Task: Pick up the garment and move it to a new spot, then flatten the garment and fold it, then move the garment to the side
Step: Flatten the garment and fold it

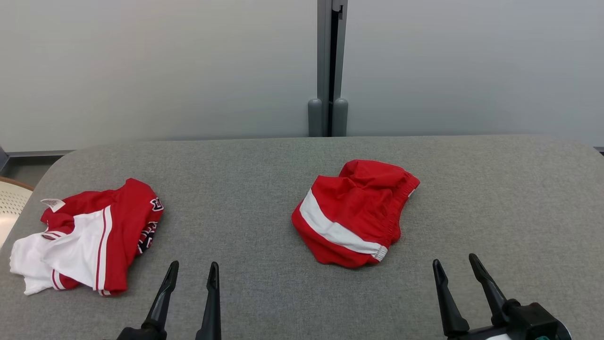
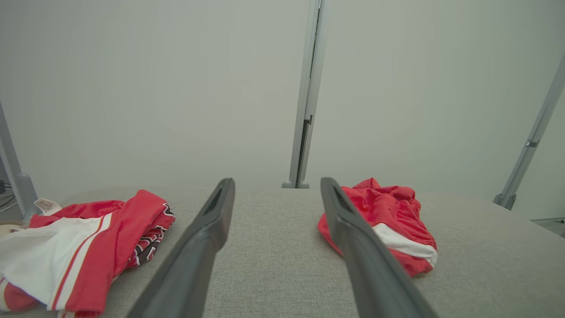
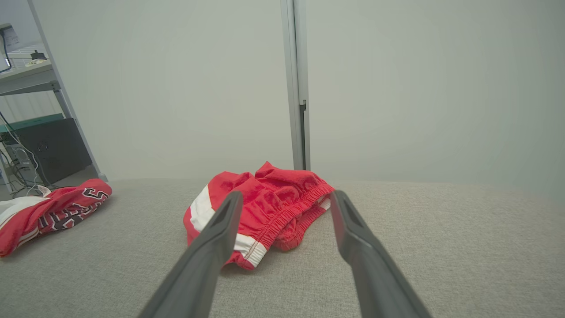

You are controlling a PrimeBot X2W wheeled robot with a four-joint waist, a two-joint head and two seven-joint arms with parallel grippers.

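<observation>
A crumpled red garment (image 1: 355, 215) with a white stripe and an elastic waistband, a pair of shorts, lies in the middle of the grey table (image 1: 264, 189). It also appears in the left wrist view (image 2: 388, 216) and the right wrist view (image 3: 269, 207). My left gripper (image 1: 194, 265) is open near the front edge, left of the shorts and apart from them, with nothing between its fingers (image 2: 277, 182). My right gripper (image 1: 454, 259) is open at the front right, just short of the shorts, which lie ahead of its fingers (image 3: 287, 194).
A second garment, a red and white jersey (image 1: 89, 236) with a neck label, lies bunched at the table's left end. A pale basket (image 1: 9, 203) stands past the left edge. Grey partition panels with a metal post (image 1: 329, 71) close off the back.
</observation>
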